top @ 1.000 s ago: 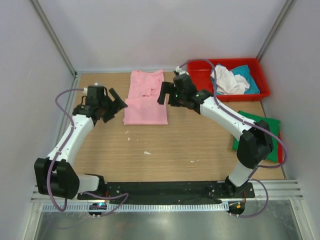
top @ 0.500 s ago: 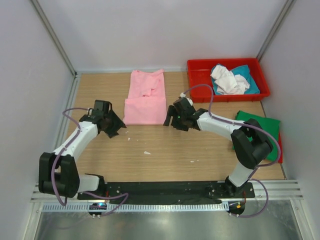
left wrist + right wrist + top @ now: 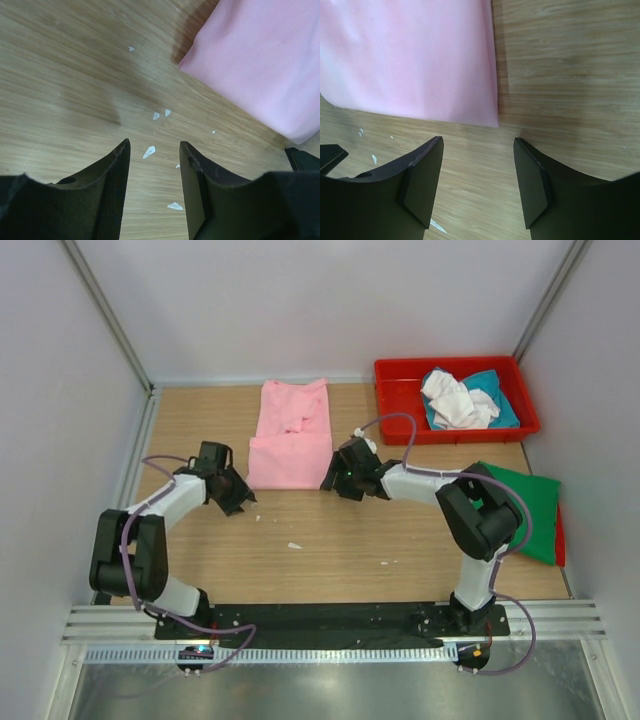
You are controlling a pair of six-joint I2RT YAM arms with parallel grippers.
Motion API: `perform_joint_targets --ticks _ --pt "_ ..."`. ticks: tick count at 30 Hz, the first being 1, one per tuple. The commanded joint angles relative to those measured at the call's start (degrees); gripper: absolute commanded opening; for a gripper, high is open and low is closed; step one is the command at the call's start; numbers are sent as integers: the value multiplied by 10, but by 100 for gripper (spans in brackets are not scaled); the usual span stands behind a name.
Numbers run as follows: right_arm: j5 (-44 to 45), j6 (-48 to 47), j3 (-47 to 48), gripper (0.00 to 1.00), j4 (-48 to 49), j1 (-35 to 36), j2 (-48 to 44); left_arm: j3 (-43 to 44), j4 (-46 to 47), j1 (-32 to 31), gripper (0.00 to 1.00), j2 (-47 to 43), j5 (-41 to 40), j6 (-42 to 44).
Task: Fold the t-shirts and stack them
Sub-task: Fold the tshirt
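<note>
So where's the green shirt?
In the top view, the green shirt lies at the right edge of the table, just nearer than the red tray, partly hidden by the right arm.

Reaching forward and low with left gripper (image 3: 152,147) and right gripper (image 3: 477,142), jaws parted, nothing between them

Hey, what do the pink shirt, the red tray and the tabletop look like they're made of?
Pink shirt: soft matte cloth, probably cotton knit; fine weave and folds show.
Red tray: rigid plastic, smooth, uniform colour.
Tabletop: wood or wood-look laminate; matte, streaky grain.
</note>
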Motion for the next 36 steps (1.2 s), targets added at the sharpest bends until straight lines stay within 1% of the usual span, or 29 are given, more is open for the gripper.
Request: perform_joint_targets --ticks 1,3,7,14,17,22,24,25,26,27,28,29,30,31,32,33,34,35,36 --pt "3 17 17 64 37 1 19 22 36 8 46 24 -21 22" --pt "2 11 21 62 37 1 27 25 46 10 46 42 -15 24" --pt "17 -11 48 59 1 0 45 45 51 11 45 73 -9 51" --pt "34 -14 51 55 -3 -1 50 53 82 12 47 95 -10 70" --pt "27 -17 55 49 -4 -4 60 60 90 13 48 109 -11 71" --pt "25 -23 65 46 -7 -8 69 78 90 14 46 133 -12 81" --pt "26 -35 69 42 -12 -9 69 80 87 13 45 141 -18 87" --pt "31 -38 76 40 -20 -9 71 81 87 15 43 143 -19 89" --pt "32 -42 80 34 -25 -9 74 80 87 14 42 149 -21 93" --pt "32 -49 84 31 -28 -9 75 80 87 15 40 153 -22 94" --pt "33 -50 85 29 -31 -9 77 80 87 16 37 157 -24 95" --pt "33 -51 85 22 -32 -9 77 81 86 16 34 164 -23 95" --pt "32 -53 84 19 -32 -9 76 83 85 16 30 169 -21 94" --pt "32 -58 83 15 -33 -8 75 85 81 15 23 173 -16 93" --pt "30 -60 82 10 -35 -9 74 88 80 16 19 178 -10 90" --pt "30 -65 80 8 -36 -9 71 89 79 16 14 186 -5 86" --pt "31 -72 79 6 -48 -8 69 90 78 16 1 189 -2 84" --pt "30 -84 77 1 -53 -9 62 85 77 15 0 190 1 81" --pt "30 -91 73 1 -60 -9 58 81 73 16 0 185 1 80"
